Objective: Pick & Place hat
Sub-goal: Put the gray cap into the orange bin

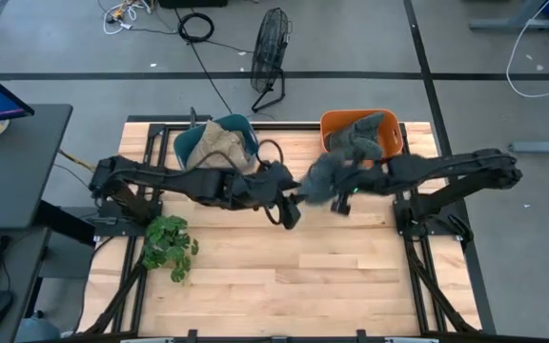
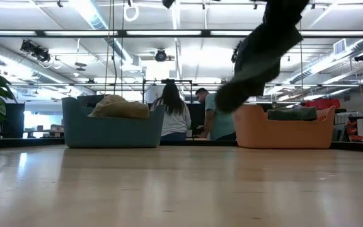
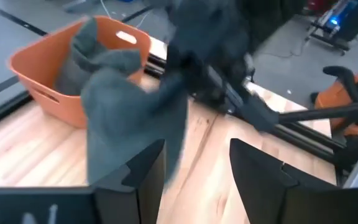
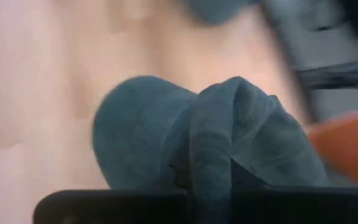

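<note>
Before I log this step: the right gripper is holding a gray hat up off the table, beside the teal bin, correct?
Not quite. The right gripper holds the gray hat off the table, but beside the orange bin, not the teal one, as the high view shows.

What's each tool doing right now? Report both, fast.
Left tool: open, holding nothing, facing the gray hat.
Right tool: closed on the gray hat, lifted above the table.

Grey hat (image 1: pixel 324 177) in the right claw (image 1: pixel 336 195) above mid-table, beside the orange bin (image 1: pixel 393 132), left claw (image 1: pixel 289 208) close by.
</note>
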`<state>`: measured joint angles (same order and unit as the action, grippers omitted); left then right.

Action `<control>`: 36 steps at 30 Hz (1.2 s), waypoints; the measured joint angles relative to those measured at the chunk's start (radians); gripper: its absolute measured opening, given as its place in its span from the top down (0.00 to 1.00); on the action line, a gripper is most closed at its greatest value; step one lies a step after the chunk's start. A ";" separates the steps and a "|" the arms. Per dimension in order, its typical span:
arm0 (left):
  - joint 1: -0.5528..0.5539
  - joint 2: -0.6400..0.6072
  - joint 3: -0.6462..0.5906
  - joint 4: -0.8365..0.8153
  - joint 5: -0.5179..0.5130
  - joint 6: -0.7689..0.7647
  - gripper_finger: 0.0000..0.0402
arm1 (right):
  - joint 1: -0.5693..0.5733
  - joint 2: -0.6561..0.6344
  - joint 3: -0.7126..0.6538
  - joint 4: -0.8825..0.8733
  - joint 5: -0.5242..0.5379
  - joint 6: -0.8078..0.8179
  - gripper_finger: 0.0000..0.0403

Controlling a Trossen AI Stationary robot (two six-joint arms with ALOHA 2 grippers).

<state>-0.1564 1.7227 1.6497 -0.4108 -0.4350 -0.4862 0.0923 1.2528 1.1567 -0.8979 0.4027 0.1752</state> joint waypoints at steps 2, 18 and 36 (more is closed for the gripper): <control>0.011 -0.014 0.000 0.002 -0.002 0.000 0.55 | -0.034 -0.031 0.026 -0.032 0.124 -0.020 0.99; 0.038 -0.031 -0.001 0.001 0.003 0.027 0.55 | -0.543 -0.116 -0.178 0.179 0.316 -0.166 0.99; 0.038 -0.031 -0.001 0.006 0.000 0.027 0.55 | -0.637 -0.099 -0.562 0.495 0.156 -0.060 0.93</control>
<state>-0.1188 1.6917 1.6485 -0.4053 -0.4346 -0.4595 -0.5443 1.1538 0.5952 -0.4026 0.5583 0.1154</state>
